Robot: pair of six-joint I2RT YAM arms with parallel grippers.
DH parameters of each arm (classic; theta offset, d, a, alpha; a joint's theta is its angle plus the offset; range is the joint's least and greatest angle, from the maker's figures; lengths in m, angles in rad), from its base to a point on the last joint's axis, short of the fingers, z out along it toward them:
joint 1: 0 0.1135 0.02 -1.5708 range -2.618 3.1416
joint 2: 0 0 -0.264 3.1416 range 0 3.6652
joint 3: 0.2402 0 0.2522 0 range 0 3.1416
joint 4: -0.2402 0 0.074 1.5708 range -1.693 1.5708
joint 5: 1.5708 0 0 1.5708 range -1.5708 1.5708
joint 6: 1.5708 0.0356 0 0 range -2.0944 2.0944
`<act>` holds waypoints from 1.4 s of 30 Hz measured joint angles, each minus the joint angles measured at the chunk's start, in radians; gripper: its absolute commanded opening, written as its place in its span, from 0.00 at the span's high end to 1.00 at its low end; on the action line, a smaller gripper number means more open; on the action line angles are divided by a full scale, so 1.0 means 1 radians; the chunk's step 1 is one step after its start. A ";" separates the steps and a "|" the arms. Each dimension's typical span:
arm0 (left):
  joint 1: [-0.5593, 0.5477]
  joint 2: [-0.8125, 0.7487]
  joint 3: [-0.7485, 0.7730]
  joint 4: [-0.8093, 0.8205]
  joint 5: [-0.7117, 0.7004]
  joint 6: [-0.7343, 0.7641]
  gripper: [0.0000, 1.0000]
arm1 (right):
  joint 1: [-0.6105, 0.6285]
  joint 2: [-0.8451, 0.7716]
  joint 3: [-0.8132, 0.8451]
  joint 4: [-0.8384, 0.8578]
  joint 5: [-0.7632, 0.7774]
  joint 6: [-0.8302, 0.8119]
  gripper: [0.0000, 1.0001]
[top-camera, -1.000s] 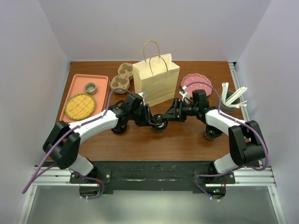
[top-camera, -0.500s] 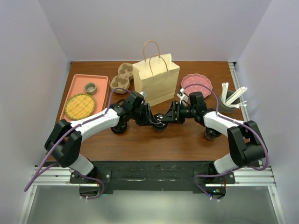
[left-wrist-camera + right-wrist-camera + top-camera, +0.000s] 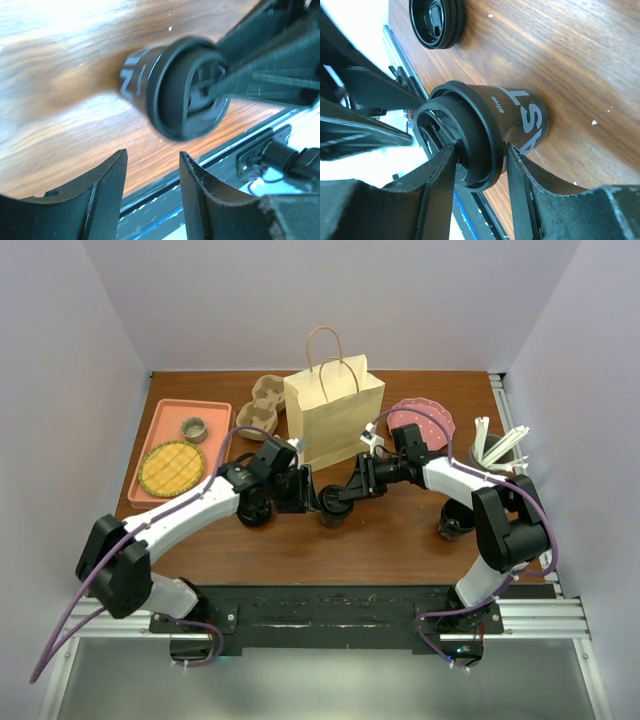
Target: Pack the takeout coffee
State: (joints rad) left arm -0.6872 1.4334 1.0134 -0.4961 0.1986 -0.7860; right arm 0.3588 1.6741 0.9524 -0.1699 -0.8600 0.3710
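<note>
My right gripper pinched the cup by its top between its fingers, just ahead of my spread, empty left gripper; next, I judged, came an upright lift into the bag beyond.

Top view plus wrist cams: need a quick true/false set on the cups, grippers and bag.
1. The right gripper straddles the top of a coffee cup. True.
2. The left gripper holds that coffee cup. False: it is open with nothing in it, and the cup sits beyond it.
3. The paper bag stands upright behind both grippers. True.
4. The cup carrier has two cups seated in it. False: no cups show in its wells; it sits at the back, left of the bag.
5. The pink tray lies on the right side of the table. False: it is on the left side.
</note>
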 measured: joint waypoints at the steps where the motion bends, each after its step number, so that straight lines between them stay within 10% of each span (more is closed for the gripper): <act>1: 0.001 -0.024 -0.001 -0.020 -0.006 0.013 0.49 | 0.000 0.003 0.008 -0.013 -0.003 -0.014 0.62; 10: 0.027 -0.207 -0.103 -0.040 -0.028 0.056 0.55 | 0.053 -0.007 0.013 -0.061 0.001 -0.061 0.62; 42: 0.079 -0.093 -0.182 0.192 0.029 0.097 0.71 | 0.133 -0.041 -0.002 -0.043 0.085 0.000 0.70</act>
State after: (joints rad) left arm -0.6086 1.3399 0.8314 -0.3038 0.2276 -0.6895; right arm 0.4915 1.6329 0.9501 -0.2131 -0.7750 0.3710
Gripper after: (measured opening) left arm 0.307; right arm 0.414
